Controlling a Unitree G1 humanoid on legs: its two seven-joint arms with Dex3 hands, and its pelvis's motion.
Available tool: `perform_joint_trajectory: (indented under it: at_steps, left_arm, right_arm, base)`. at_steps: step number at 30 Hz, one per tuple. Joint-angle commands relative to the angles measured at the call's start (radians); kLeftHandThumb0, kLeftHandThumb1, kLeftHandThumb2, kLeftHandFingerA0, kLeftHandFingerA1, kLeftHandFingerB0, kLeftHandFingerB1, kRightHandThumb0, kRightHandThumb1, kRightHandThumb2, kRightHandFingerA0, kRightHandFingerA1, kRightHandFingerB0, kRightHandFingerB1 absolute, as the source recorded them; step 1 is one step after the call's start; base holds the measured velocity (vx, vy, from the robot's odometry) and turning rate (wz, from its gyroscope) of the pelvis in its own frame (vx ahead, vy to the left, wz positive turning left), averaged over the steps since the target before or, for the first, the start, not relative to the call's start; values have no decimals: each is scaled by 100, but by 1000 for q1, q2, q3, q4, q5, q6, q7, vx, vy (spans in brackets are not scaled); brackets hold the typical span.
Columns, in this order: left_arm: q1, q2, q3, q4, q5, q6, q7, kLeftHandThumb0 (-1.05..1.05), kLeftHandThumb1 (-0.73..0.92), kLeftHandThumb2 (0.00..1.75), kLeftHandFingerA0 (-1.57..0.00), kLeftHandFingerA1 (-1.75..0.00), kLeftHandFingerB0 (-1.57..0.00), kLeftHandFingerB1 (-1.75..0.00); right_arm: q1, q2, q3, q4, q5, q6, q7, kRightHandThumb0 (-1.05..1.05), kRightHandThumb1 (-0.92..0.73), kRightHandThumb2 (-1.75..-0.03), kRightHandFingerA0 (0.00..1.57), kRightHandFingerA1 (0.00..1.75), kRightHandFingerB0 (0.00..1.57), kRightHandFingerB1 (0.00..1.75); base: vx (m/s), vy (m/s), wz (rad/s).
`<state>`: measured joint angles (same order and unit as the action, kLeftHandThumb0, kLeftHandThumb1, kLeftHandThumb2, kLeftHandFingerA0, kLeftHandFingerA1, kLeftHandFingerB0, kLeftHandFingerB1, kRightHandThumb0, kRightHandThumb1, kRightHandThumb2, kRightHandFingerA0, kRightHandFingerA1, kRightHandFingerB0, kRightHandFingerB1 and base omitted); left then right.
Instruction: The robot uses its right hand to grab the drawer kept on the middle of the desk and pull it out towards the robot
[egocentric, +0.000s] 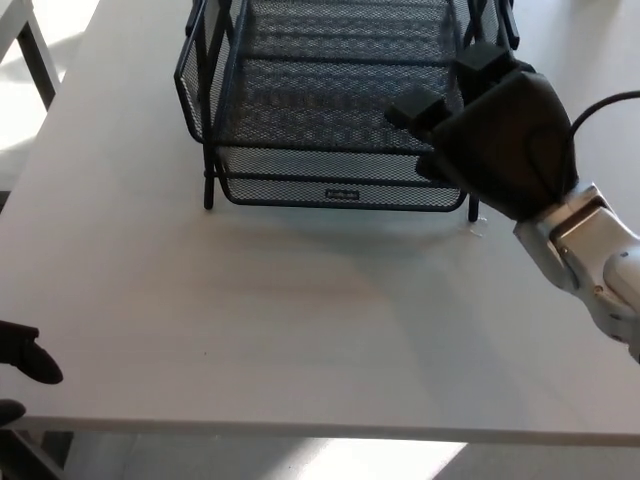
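A black wire-mesh drawer rack (209, 185) stands at the far middle of the white desk (300, 320). Its middle drawer (320, 100) sticks out toward me beyond the bottom tray (340, 193), which carries a small label. My right hand (500, 135) is at the right end of the middle drawer's front rim, its fingers (415, 108) hooked over the rim and shut on it. The hand hides the drawer's right front corner. Only a small part of my left hand (22, 362) shows, low at the desk's near left edge, away from the rack.
My white right forearm (590, 260) reaches in from the lower right, with a black cable (605, 102) arching over it. The corner of another white table (20, 25) shows at the top left. The desk's front edge runs along the bottom of the view.
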<state>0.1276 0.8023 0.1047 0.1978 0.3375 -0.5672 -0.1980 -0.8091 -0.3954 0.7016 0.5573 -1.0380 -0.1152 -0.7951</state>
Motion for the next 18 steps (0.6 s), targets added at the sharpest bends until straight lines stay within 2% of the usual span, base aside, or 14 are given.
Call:
perform_joint_trajectory:
  at_steps: [1, 9, 11, 14, 18]
  left_arm:
    - [12, 15, 6, -12, 11, 0, -11, -30, 57, 57, -79, -90, -82, -62]
    - [17, 15, 12, -20, 19, -5, -4, -28, 56, 57, -80, -89, -83, -61]
    - [13, 10, 11, -9, 8, -12, -5, -27, 56, 56, -81, -89, -84, -61]
    - [10, 12, 9, -4, 12, -19, -3, -27, 56, 56, -81, -88, -83, -60]
    - [17, 17, 11, -3, 17, -19, -3, -29, 56, 56, -80, -87, -83, -60]
  right_arm:
    - [98, -43, -36, -125, -44, 30, 23, -47, -50, -55, 95, 155, 100, 61]
    - [233, -79, -106, -300, -45, 11, 49, -44, -49, -55, 93, 158, 99, 63]
    - [279, -92, -128, -364, -25, 11, 103, -42, -51, -55, 88, 162, 94, 65]
    - [338, -109, -153, -433, -35, 11, 121, -41, -48, -54, 90, 157, 97, 63]
    - [406, -117, -180, -509, -19, 1, 174, -41, -50, -55, 87, 159, 93, 63]
  base:
    - [0, 0, 0]
    - [0, 0, 0]
    - [0, 0, 0]
    - [0, 0, 0]
    - [0, 0, 0]
